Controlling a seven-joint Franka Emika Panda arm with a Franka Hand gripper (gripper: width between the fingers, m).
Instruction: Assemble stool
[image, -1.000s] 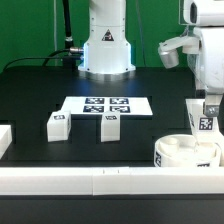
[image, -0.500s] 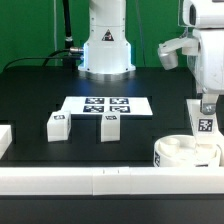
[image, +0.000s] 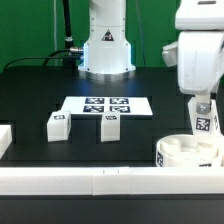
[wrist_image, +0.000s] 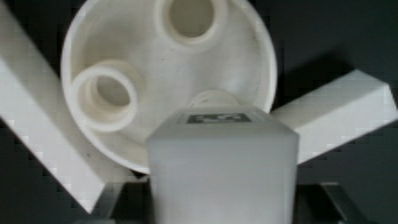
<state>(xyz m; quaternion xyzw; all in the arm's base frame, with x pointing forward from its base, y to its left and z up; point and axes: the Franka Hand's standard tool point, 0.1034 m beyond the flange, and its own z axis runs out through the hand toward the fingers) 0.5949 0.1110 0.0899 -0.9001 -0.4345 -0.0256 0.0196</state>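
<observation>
Now the step in hand seems to be the fitting of a first leg into the seat. The tool (image: 203, 106) pinches one leg (image: 203, 122) at its upper end. The leg stands upright at the far part of the seat (image: 180, 150). The seat lies at the near corner of the desk (image: 40, 85), on the exterior view's right, in the angle between two rails (wrist_image: 36, 110).

In the wrist view two sockets (wrist_image: 111, 95) are open and empty. I cannot tell if a third one is hidden under the leg. If one is, I judge that the next move calls for turning the leg to screw it in. The leg must be kept straight while it is turned.

Two more legs (image: 57, 126) stand apart toward the middle of the desk, before the marker board (image: 108, 105). The rails close beside the seat leave little room for the tool. Nothing else seems to stand in the way.
</observation>
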